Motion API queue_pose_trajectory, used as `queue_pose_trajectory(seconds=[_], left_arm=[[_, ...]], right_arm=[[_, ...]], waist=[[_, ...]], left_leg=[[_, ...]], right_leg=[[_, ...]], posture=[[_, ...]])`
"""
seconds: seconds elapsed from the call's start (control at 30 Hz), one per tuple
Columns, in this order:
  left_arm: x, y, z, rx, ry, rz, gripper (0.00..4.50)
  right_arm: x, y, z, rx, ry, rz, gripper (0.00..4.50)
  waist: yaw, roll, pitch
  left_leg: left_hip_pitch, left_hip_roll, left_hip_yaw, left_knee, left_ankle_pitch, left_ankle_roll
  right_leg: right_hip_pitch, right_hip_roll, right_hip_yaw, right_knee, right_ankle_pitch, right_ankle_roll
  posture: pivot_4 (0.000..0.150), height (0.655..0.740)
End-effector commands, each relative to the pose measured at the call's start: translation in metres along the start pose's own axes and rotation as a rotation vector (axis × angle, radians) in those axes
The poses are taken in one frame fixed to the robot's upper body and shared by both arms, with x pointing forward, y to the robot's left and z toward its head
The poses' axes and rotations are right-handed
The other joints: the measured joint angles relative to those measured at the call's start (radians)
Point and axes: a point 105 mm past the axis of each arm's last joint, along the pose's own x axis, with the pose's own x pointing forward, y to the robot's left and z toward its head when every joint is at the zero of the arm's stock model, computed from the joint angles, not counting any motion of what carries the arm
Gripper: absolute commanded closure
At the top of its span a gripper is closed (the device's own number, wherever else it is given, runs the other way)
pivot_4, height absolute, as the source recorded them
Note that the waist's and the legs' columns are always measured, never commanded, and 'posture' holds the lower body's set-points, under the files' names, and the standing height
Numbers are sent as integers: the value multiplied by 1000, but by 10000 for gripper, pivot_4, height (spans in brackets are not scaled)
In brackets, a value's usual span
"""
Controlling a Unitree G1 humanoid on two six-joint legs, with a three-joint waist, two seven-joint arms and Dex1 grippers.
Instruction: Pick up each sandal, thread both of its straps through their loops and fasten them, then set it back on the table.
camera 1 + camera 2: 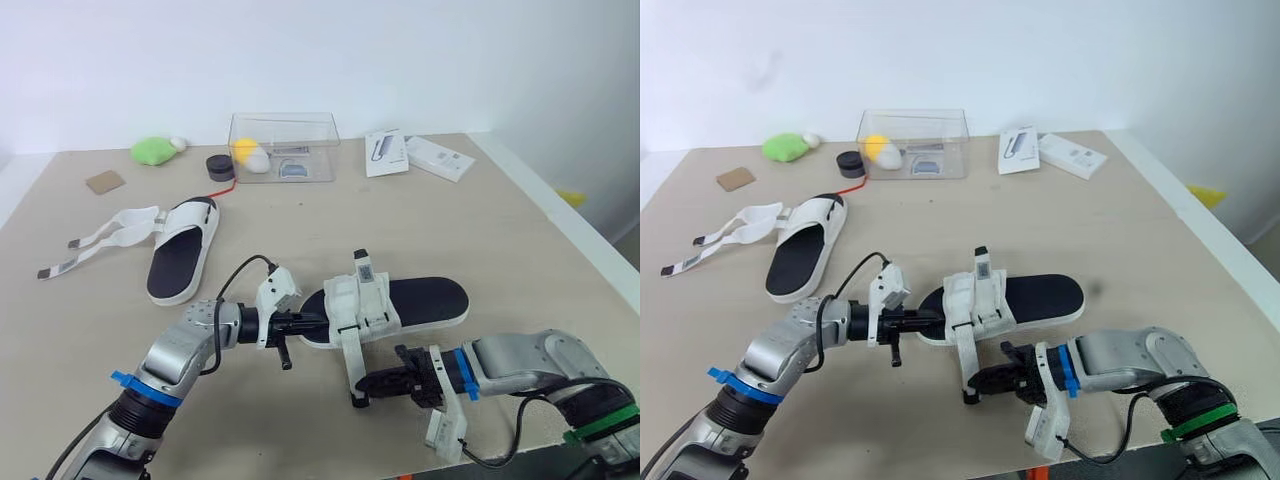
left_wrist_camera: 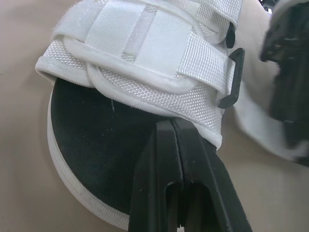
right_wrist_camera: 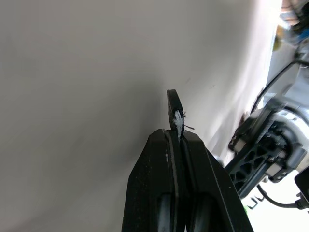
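Observation:
The near sandal (image 1: 425,300), white with a black insole, lies at the table's middle front with its straps folded over the upper. One strap (image 1: 349,362) hangs off its near side. My right gripper (image 1: 370,387) is shut on that strap's black end tab (image 3: 173,107). My left gripper (image 1: 303,322) is shut, its tips (image 2: 170,123) pressed against the edge of the upper over the toe end of the insole. A black loop (image 2: 231,77) shows on the upper's side. The second sandal (image 1: 180,255) lies at the far left, its loose straps (image 1: 100,237) spread out.
At the back stand a clear box (image 1: 285,128) holding small items, a black round object (image 1: 220,166), a green lump (image 1: 152,150), a brown card (image 1: 105,182) and white packets (image 1: 386,152) (image 1: 440,158). The table's right edge (image 1: 560,225) runs diagonally.

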Motion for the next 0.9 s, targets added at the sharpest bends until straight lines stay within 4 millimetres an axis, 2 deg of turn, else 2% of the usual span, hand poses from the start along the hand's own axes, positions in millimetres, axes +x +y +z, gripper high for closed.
queue_pose_trajectory(seconds=[0.03,0.17,0.2,0.3,0.4,0.53,0.67,0.9], left_arm=[[-3,1,-9,-24,32,8,45000],[-3,1,-10,-24,32,10,45000],[-3,1,-10,-24,32,11,45000],[-3,1,-11,-25,32,11,45000],[-2,0,-11,-25,31,9,45000],[-2,-1,-12,-25,31,6,45000],[-2,-2,-12,-25,32,4,45000],[-1,-3,-11,-27,29,-1,45000]], right_arm=[[-9,-43,11,276,-63,-122,43864],[-13,-78,11,548,-115,-172,43864],[-15,-93,4,645,-120,-216,43864],[-19,-122,-11,818,-130,-266,43864],[-23,-137,-32,980,-100,-299,43864],[-27,-136,-60,1156,-17,-333,43864],[-29,-140,-81,1268,32,-394,43864],[-34,-122,-106,1396,176,-398,43864]], waist=[[0,2,1],[0,2,2],[1,2,2],[0,1,3],[3,1,4],[5,1,3],[3,1,3],[3,1,3]], left_leg=[[0,-1,0,-1,0,0],[0,-2,-1,-1,0,1],[-1,-1,-2,-1,0,1],[-2,-1,-1,-1,0,1],[-4,-1,-2,0,0,1],[-17,-2,-2,1,0,1],[-21,-3,-1,2,-1,1],[-25,-3,-2,4,-1,1]], right_leg=[[0,-1,0,0,-1,1],[0,-1,0,0,-1,2],[0,-2,-1,0,-1,2],[-1,-3,-1,0,-1,3],[-3,-3,-3,0,-1,3],[-13,-3,-3,0,3,9],[-17,-4,-3,0,3,11],[-19,-4,-5,0,4,12]], posture=[[1500,7400],[1500,7400],[1500,7400],[1500,7400],[1500,7400],[1500,7400],[1500,7400],[1500,7400]])
